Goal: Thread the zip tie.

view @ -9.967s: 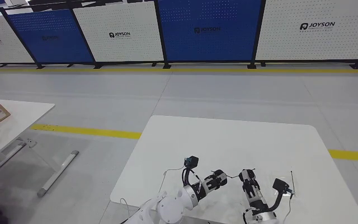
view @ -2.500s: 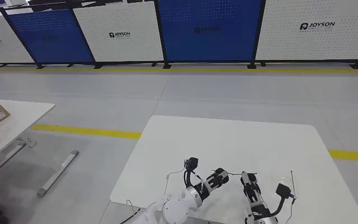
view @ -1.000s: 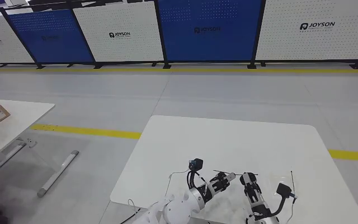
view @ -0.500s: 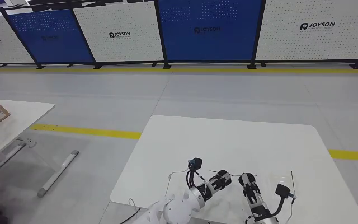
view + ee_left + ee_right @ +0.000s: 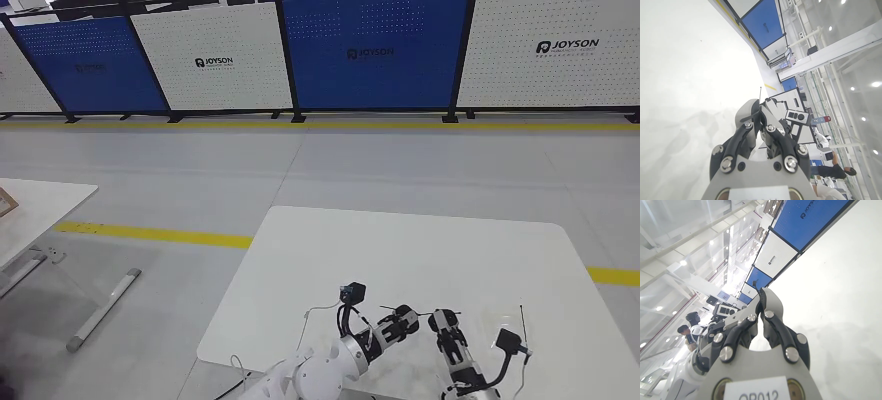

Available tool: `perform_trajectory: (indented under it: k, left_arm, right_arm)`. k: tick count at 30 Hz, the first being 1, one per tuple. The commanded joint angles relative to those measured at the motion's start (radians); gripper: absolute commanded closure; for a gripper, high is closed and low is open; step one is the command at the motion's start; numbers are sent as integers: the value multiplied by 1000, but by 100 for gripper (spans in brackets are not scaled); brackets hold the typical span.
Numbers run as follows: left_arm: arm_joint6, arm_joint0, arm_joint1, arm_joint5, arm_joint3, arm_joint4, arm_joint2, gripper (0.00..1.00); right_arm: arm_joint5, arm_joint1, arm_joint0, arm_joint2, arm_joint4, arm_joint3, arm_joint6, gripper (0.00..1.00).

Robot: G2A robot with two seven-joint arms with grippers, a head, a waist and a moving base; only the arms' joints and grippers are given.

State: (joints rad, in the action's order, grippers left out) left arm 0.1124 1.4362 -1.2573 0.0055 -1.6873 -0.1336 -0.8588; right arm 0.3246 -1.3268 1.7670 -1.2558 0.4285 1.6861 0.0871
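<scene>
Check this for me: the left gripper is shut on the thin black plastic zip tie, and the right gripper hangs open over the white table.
One thing is wrong. The right gripper is not open. The right wrist view shows it shut on the thin black plastic zip tie, one end of which pokes out beyond it. The rest stands: the left gripper is shut on the zip tie, and both are over the white table.

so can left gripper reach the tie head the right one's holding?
Probably yes: the left gripper, shut on the strap, sits close beside the right gripper and the tie head, nothing between them.
</scene>
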Motion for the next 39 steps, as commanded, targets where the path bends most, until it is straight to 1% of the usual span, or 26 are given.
perform_trajectory:
  k: [1,7,13,18,19,20,21,22,24,34,39]
  left_arm:
    - [3,0,0,-2,0,-1,1,100]
    - [8,-2,-1,-5,2,-3,4,100]
    - [9,0,0,-16,1,-2,4,100]
    - [12,0,0,-14,6,-3,3,100]
    - [12,-1,-1,-13,7,-3,4,98]
    - [12,-1,-1,-12,7,-2,4,89]
    - [12,-1,-1,-11,7,-2,5,76]
    - [12,-1,-1,-11,6,-2,5,71]
    - [10,0,-1,-10,5,-2,5,67]
    - [4,5,0,-1,-4,-11,2,70]
    - [0,5,0,5,-6,-11,1,87]
  right_arm:
    - [3,0,1,0,-5,1,-5,100]
    - [15,3,5,-2,-32,12,-34,100]
    - [4,4,6,1,-3,15,-22,100]
    - [0,4,7,6,3,13,-15,100]
    - [0,4,8,6,4,12,-14,100]
    - [1,4,9,6,5,11,-12,100]
    - [0,4,10,6,6,11,-11,100]
    - [-1,5,11,4,8,10,-7,100]
    - [-8,5,13,2,24,11,6,100]
    - [-10,7,19,2,53,13,19,100]
    - [-8,7,20,3,57,16,23,100]
